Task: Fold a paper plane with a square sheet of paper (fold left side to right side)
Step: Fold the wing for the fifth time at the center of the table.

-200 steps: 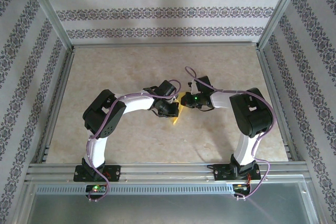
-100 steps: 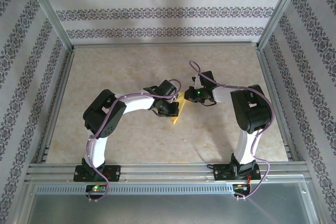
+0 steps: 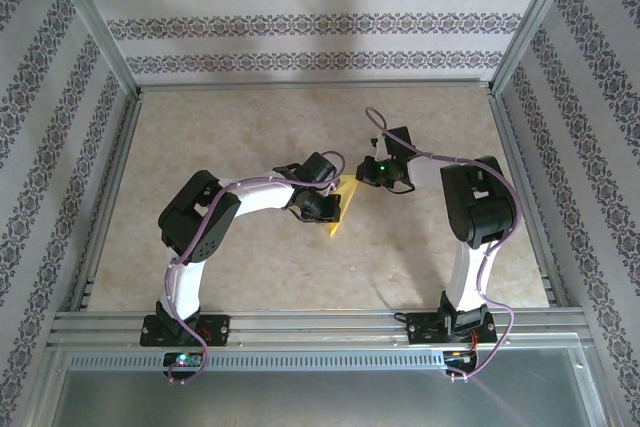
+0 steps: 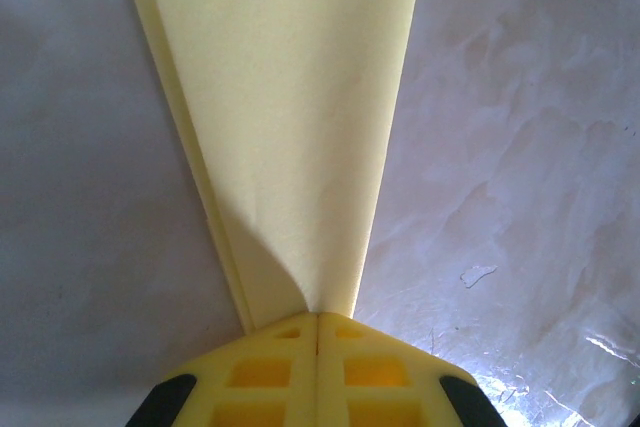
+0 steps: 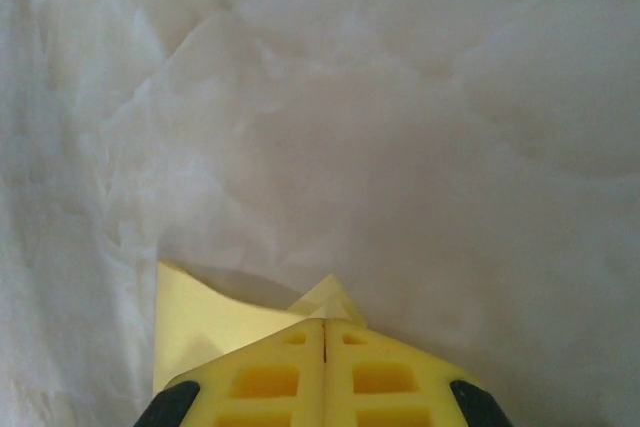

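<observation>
The square sheet of paper (image 3: 335, 223) lies near the middle of the table, folded to a yellow pointed shape. In the left wrist view the paper (image 4: 290, 117) narrows toward my left gripper (image 4: 318, 315). That gripper is shut, and its tips rest on the paper's narrow end, where the top layer curls up a little. From above, the left gripper (image 3: 335, 207) sits over the paper. My right gripper (image 3: 363, 175) is shut and sits just right of the paper's far end. In the right wrist view a paper corner (image 5: 327, 297) peeks out past the shut tips (image 5: 324, 323).
The tabletop (image 3: 230, 137) is pale marbled stone inside a metal frame with patterned walls. A small white fleck (image 4: 478, 274) lies on the table right of the paper. Both arm bases stand on the near rail (image 3: 320, 325).
The right gripper has drawn back from the paper, up and to the right. The left gripper and the paper have stayed where they were.
</observation>
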Controlling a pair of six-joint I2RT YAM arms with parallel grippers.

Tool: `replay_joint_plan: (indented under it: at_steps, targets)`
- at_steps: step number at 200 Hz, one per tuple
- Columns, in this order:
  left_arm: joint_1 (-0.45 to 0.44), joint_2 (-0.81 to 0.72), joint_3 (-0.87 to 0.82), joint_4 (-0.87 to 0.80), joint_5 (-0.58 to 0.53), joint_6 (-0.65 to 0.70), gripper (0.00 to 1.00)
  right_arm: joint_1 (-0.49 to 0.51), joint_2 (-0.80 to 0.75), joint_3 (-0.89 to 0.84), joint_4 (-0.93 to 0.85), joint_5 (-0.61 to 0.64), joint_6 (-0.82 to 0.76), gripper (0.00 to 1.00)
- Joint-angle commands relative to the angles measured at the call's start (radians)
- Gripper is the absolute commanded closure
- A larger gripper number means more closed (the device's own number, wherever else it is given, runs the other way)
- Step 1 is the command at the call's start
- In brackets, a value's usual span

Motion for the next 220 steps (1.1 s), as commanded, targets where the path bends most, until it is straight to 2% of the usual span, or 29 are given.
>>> replay_joint_plan:
  at_steps: [1, 41, 77, 109, 156, 220]
  targets:
    - [-0.007, 0.061, -0.033, -0.187, -0.061, 0.026, 1.00, -0.025, -0.046, 0.029, -0.036, 0.026, -0.029, 1.00]
    - [-0.007, 0.059, -0.028, -0.190, -0.062, 0.026, 1.00, -0.013, -0.181, -0.060, -0.039, -0.013, -0.014, 1.00]
    - [-0.009, 0.056, -0.030, -0.188, -0.064, 0.026, 1.00, 0.044, -0.238, -0.211, 0.082, -0.097, 0.076, 1.00]
    - [-0.010, 0.056, -0.029, -0.190, -0.064, 0.027, 1.00, 0.115, -0.216, -0.241, 0.127, -0.096, 0.116, 1.00]
    - [-0.010, 0.056, -0.029, -0.188, -0.066, 0.026, 1.00, 0.165, -0.138, -0.225, 0.178, -0.091, 0.165, 1.00]
    - [-0.010, 0.059, -0.025, -0.206, -0.076, 0.035, 1.00, 0.136, -0.047, -0.136, 0.118, -0.040, 0.109, 1.00]
